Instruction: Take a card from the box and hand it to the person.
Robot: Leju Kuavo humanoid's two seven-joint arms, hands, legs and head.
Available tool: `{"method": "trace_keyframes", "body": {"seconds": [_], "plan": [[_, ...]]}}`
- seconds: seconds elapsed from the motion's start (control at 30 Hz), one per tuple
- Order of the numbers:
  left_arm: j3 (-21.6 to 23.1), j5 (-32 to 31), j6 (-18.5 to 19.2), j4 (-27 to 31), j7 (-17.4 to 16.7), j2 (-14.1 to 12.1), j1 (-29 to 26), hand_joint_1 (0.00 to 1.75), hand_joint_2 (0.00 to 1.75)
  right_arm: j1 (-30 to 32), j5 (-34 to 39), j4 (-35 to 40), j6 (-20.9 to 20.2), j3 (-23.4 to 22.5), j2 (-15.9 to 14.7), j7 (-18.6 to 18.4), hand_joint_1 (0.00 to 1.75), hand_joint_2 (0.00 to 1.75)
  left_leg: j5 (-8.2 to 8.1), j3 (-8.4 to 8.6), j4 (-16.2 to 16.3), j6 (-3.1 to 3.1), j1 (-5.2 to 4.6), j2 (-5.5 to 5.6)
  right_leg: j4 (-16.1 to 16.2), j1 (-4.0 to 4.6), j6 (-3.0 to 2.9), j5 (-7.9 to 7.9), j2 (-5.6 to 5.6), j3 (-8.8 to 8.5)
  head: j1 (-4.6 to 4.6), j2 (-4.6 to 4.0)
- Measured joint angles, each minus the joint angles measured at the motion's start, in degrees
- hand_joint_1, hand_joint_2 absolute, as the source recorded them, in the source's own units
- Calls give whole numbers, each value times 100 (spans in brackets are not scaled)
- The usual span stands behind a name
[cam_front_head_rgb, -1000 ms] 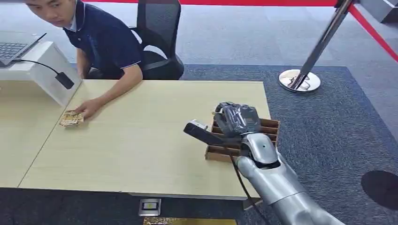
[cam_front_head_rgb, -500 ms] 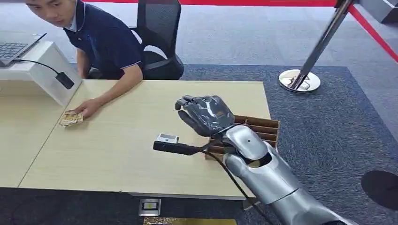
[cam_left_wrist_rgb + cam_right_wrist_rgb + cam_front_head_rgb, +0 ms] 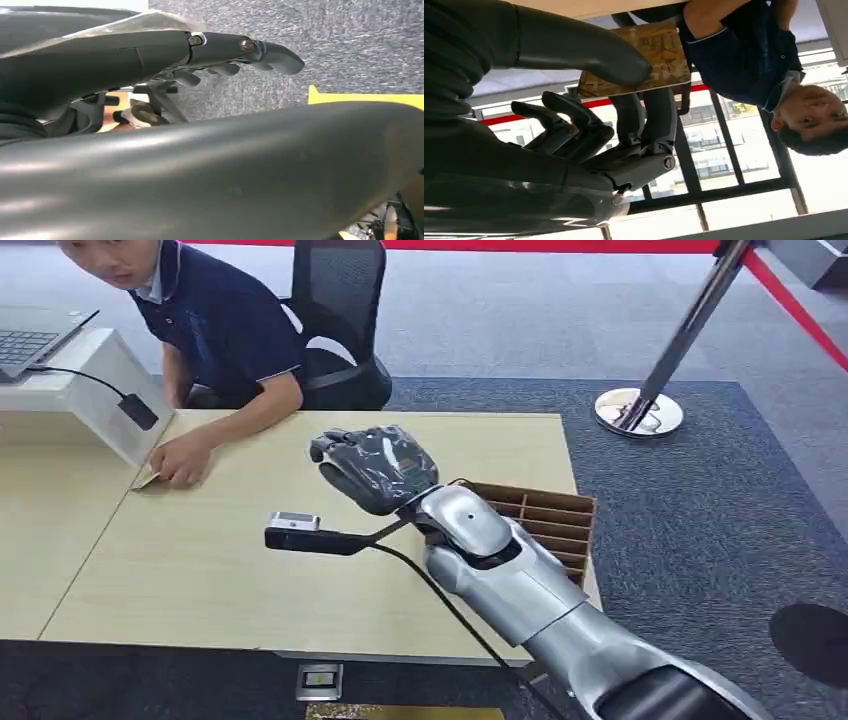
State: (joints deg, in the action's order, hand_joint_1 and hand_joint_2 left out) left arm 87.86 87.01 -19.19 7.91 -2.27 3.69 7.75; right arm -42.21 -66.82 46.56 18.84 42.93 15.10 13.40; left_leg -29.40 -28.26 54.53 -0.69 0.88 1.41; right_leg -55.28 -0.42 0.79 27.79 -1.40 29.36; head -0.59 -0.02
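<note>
The fingers [image 3: 644, 117] of your right hand [image 3: 375, 468] pinch the card [image 3: 636, 60]; keep that pinch and carry it level toward the person [image 3: 215, 325], whose hand [image 3: 182, 458] seems busy on the table [image 3: 250, 570]

The table [image 3: 250, 570] is finished in pale wood grain. The box [image 3: 560, 520] is brown cardboard. The card [image 3: 644, 60] is printed in a mottled gold and brown pattern. The right hand [image 3: 375, 468] is dark grey under a glossy clear cover, on a silver arm [image 3: 540, 590]. The left hand [image 3: 150, 55] is dark grey. A navy shirt [image 3: 225, 330] is worn by the person. The carpet [image 3: 700, 520] is dark blue-grey; the chair [image 3: 340, 310] is black.
</note>
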Motion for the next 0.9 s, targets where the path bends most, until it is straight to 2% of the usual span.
{"method": "trace_keyframes", "body": {"seconds": [0.43, 0.9], "plan": [[109, -284, 46, 0, -92, -15, 24, 0, 0, -80, -31, -761, 173, -2, 444, -61, 175, 175, 0, 1, 0, 0, 0, 0, 0, 0, 0, 0, 0, 1, 0, 0], [109, -271, 22, 0, -218, -15, 34, 0, 0, -90, 217, -969, 191, 137, 514, -135, 175, 175, 0, 0, 0, 0, 0, 0, 0, 0, 0, 0, 0, 0, 0, 0]]}}
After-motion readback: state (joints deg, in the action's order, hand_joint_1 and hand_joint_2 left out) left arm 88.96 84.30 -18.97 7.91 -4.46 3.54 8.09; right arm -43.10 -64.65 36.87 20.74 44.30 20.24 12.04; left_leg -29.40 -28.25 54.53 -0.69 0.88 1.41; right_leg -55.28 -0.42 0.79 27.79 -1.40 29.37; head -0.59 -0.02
